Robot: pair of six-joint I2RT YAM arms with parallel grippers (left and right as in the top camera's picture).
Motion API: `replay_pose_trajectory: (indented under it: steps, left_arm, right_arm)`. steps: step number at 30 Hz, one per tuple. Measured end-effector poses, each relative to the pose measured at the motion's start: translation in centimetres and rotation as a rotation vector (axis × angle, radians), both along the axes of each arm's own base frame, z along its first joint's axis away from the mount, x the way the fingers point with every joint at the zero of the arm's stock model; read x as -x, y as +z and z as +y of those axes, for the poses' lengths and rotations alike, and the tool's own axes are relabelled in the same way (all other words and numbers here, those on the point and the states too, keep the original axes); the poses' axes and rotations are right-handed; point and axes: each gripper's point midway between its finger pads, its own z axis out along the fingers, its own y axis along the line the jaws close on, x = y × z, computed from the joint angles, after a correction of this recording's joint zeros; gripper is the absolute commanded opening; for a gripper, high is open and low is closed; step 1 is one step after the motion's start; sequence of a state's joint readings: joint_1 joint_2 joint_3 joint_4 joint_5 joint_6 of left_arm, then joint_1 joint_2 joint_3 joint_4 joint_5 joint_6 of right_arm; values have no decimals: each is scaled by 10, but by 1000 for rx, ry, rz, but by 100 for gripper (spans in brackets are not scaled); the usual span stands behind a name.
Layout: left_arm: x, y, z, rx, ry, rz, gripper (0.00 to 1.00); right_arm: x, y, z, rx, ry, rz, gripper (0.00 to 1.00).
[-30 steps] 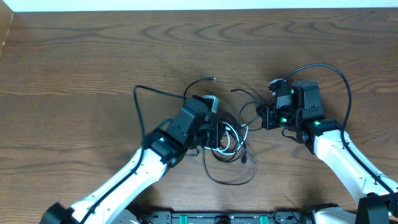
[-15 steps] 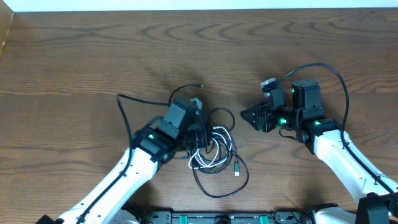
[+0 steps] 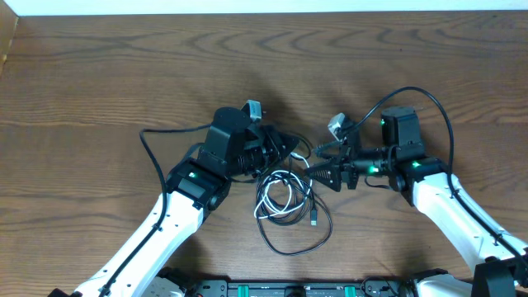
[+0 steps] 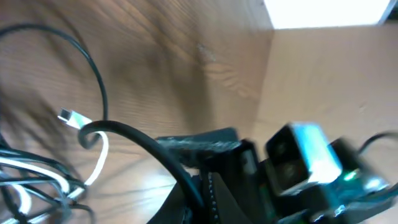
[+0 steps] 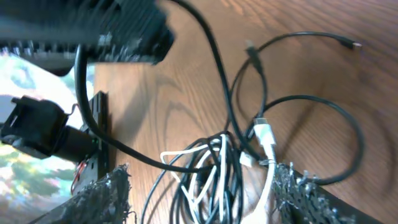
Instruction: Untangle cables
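Right hand (image 5: 202, 179) spread wide, over tangled cables (image 5: 221, 155)

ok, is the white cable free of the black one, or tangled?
Tangled. Overhead, the white cable lies coiled among loops of the black cable, with strands crossing. The right wrist view shows the same bundle.

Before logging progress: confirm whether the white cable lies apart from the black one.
No, the white cable overlaps the black cable in one tangle.

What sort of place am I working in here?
Probably a robotics test bench: wood-grain table, left arm and right arm at its near edge, black cable tangled with white cable.
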State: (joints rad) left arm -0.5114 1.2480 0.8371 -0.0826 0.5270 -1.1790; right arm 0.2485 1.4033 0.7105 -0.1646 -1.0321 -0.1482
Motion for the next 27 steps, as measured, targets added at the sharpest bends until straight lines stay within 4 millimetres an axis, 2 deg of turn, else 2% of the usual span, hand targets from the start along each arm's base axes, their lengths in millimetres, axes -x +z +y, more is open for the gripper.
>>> replay_pose_trajectory:
  steps: [9, 13, 15, 16, 17, 18, 20, 21, 27]
  left_arm:
    - [-11, 21, -6, 157, 101, 84, 8]
    - [-14, 29, -8, 207, 129, 103, 8]
    - [-15, 31, -8, 226, 142, 121, 8]
    - [-16, 33, -9, 239, 147, 124, 8]
    - [-16, 34, -9, 242, 148, 124, 8]
    - [-17, 36, -9, 253, 150, 121, 7]
    - [-18, 39, -10, 265, 153, 118, 8]
    - [-19, 39, -9, 267, 155, 120, 8]
    - [-26, 39, 0, 238, 161, 70, 8]
  right_arm:
    - [19, 2, 21, -6, 104, -45, 72]
    - [25, -2, 30, 21, 126, -61, 63]
    - [24, -6, 32, 49, 118, -72, 55]
    - [24, -9, 34, 68, 116, -86, 46]
    - [24, -10, 34, 72, 114, -85, 41]
    - [23, -11, 35, 84, 111, -93, 33]
    - [22, -13, 35, 97, 109, -105, 8]
    - [22, -14, 35, 104, 102, -104, 1]
    - [16, -13, 35, 109, 70, -100, 1]
